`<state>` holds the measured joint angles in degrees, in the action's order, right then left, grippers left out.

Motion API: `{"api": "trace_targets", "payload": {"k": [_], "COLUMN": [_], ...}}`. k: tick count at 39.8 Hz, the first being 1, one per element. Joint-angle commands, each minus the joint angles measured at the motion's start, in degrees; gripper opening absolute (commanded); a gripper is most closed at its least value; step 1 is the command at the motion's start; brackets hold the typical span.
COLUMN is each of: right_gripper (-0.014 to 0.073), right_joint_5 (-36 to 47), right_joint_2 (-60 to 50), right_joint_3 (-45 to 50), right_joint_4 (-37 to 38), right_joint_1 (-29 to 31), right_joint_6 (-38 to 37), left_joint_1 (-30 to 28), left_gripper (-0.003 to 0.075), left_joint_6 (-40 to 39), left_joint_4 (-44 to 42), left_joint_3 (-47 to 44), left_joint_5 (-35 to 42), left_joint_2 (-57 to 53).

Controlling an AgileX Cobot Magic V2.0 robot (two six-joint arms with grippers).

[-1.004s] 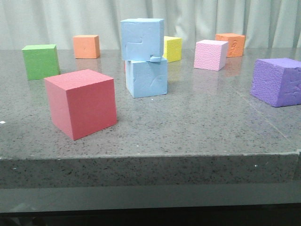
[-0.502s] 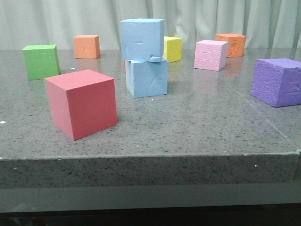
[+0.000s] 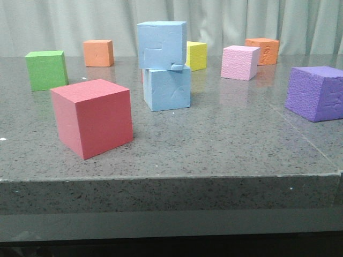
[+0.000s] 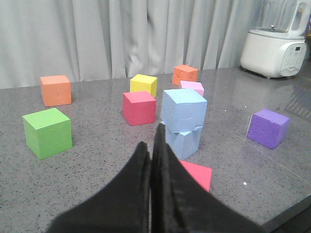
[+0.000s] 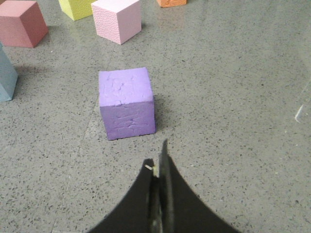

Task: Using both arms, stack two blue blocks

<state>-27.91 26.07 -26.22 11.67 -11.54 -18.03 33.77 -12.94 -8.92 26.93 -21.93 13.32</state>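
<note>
The stacking looks finished: the upper blue block sits on the lower blue block, slightly off-square, at centre frame. Both the left gripper and right gripper have fingers pressed together, empty, clear of the stack, so nothing more seems needed beyond parking. Grey speckled table, pale curtain behind.

Left pincer closed and empty, right pincer closed, empty

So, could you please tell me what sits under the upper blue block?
The upper blue block rests, shifted sideways, on the lower blue block. Their contact faces are hidden.
</note>
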Motion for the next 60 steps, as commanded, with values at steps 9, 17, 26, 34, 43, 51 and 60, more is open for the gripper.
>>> {"api": "trace_targets", "payload": {"k": [9, 17, 26, 34, 43, 51, 60], "right_gripper": [-0.0068, -0.0068, -0.0068, -0.0068, -0.0068, -0.0068, -0.0068], "right_joint_5": [4.0, 4.0, 4.0, 4.0, 4.0, 4.0, 4.0], "right_joint_2": [0.1, 0.1, 0.1, 0.1, 0.1, 0.1, 0.1], "right_joint_3": [-1.4, -1.4, -1.4, -1.4, -1.4, -1.4, -1.4], "right_joint_4": [0.3, 0.3, 0.3, 0.3, 0.3, 0.3, 0.3], "right_joint_1": [0.1, 0.1, 0.1, 0.1, 0.1, 0.1, 0.1], "right_joint_6": [0.4, 0.4, 0.4, 0.4, 0.4, 0.4, 0.4], "left_joint_1": [0.2, 0.2, -0.4, -8.1, -22.0, -31.8, -37.4], "left_gripper": [-0.002, -0.002, -0.002, -0.002, -0.002, -0.002, -0.002], "left_joint_6": [-0.3, -0.3, 5.1, 7.7, 7.7, 7.7, 7.7], "left_joint_4": [0.3, -1.0, 2.1, 6.8, 8.9, 9.5, 11.0], "left_joint_3": [1.5, 1.5, -0.8, -5.4, -13.0, -19.5, -25.7], "left_joint_5": [4.8, 4.8, 5.9, 8.5, 10.1, 15.1, 20.2], "left_joint_2": [0.5, 0.5, -2.2, -7.0, -11.5, -12.9, -14.7]}}
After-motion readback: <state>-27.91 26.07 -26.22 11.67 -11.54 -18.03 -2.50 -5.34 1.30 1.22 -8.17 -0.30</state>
